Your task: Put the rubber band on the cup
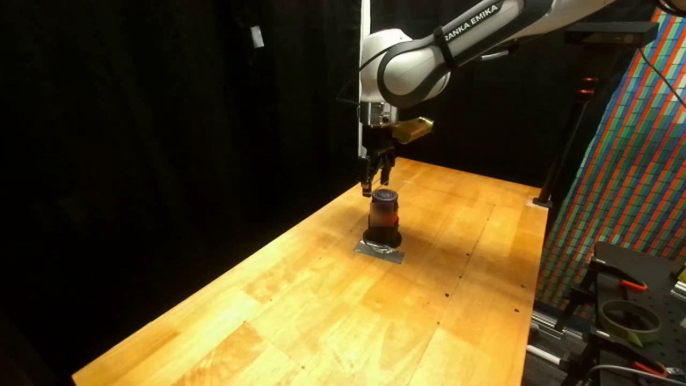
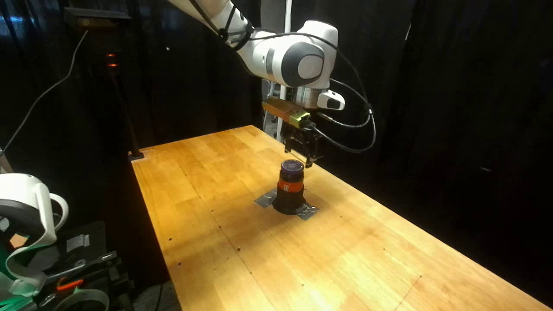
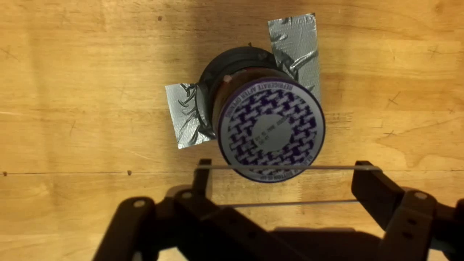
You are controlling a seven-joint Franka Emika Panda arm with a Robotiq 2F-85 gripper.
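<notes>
Black curtains [image 1: 187, 161] hang behind the cup [image 2: 291, 185] in both exterior views. The wooden desk [image 1: 343, 321] spreads around the cup and carries it. The white robot arm [image 2: 276, 56] reaches in from higher than the cup. At its end, the end effector [image 2: 297, 157] points down close to the top of the cup, its two fingers well apart. The cup, with an orange label and a purple-and-white lid [image 3: 272, 132], stands upright in a black base [image 2: 288, 203] that surrounds its lower part. Strips of silver tape [image 3: 299, 47] run out from the base on two sides of the cup. The thin rubber band [image 3: 270, 167] is stretched between the fingers; in the wrist view one strand crosses the edge of the cup's lid and the other passes beside it. Whether the band touches the lid, I cannot tell.
</notes>
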